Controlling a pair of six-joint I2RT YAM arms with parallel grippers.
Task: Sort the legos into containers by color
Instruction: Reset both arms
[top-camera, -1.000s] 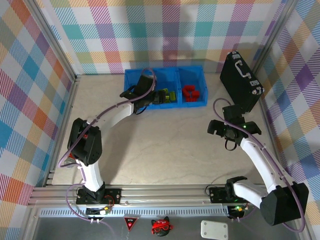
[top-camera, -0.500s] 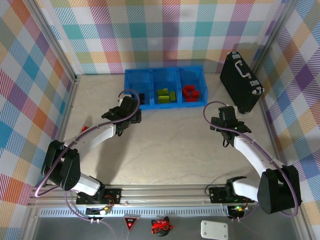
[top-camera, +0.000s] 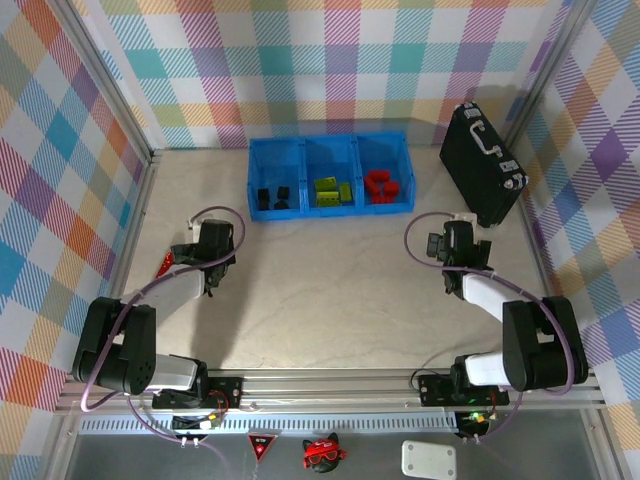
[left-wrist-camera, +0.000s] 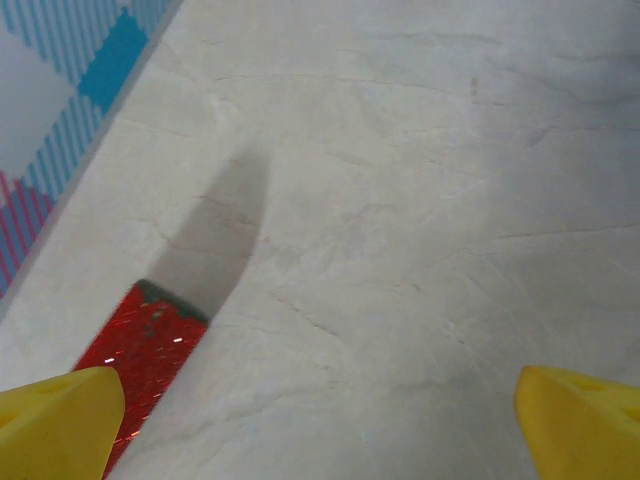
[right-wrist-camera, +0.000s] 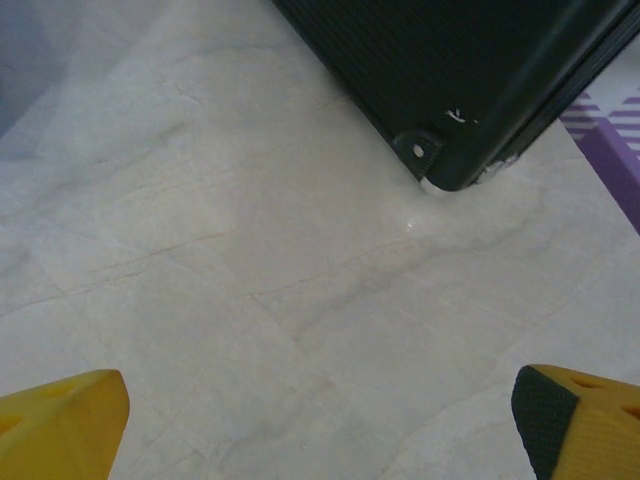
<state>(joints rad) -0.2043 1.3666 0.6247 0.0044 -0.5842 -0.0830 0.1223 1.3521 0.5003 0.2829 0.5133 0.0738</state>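
Note:
The blue containers (top-camera: 330, 212) stand in a row at the back of the table. Black legos (top-camera: 272, 193) lie in the left bin, lime green legos (top-camera: 332, 190) in the middle bin, red legos (top-camera: 381, 185) in the right bin. My left gripper (top-camera: 213, 232) hovers low over the table's left side, well in front of the bins, open and empty; its yellow fingertips (left-wrist-camera: 60, 420) flank bare tabletop. My right gripper (top-camera: 456, 232) is on the right side, open and empty, its fingertips (right-wrist-camera: 62, 418) spread wide over bare tabletop.
A red glittery cylinder (left-wrist-camera: 148, 352) with a grey end lies just left of my left gripper, also seen from above (top-camera: 166, 264). A black hard case (top-camera: 482, 163) leans at the back right; its corner (right-wrist-camera: 470, 90) sits just ahead of my right gripper.
My left arm has drawn back from the left bin to the table's left side, its jaws widening early on. My right arm has folded back nearer the case corner.

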